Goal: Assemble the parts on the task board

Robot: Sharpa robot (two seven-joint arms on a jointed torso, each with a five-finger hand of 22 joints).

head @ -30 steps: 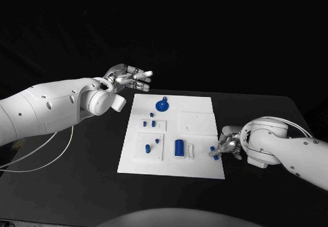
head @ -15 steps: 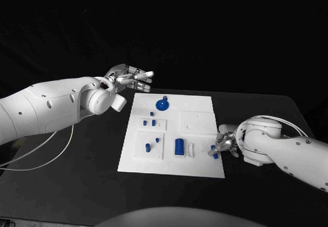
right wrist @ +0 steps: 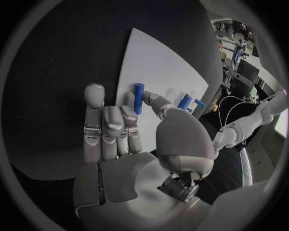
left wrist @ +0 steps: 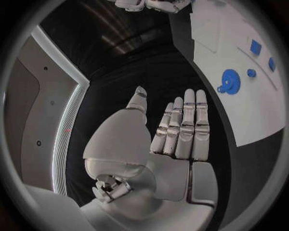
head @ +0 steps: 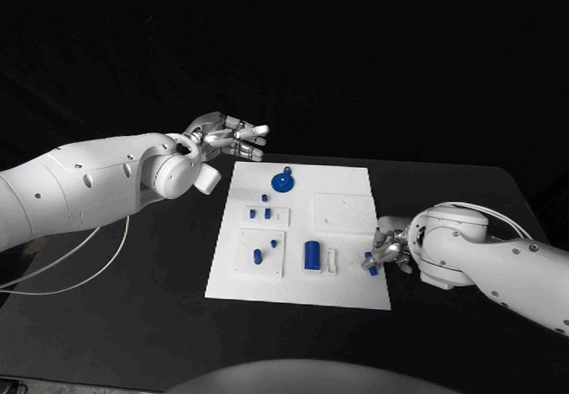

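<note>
At the task board's four o'clock edge, the right hand pinched a blue peg; the left hand hovered at eleven o'clock, fingers spread, empty.

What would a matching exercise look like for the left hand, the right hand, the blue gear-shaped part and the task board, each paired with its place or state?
Things:
1. left hand
2. right hand
3. blue gear-shaped part
4. task board

States:
A. lies flat in the middle of the table
B. pinches a small blue peg at the board's right edge
C. open, raised past the board's far left corner
D. sits at the board's far end

Pairs: 1-C, 2-B, 3-D, 4-A
</note>
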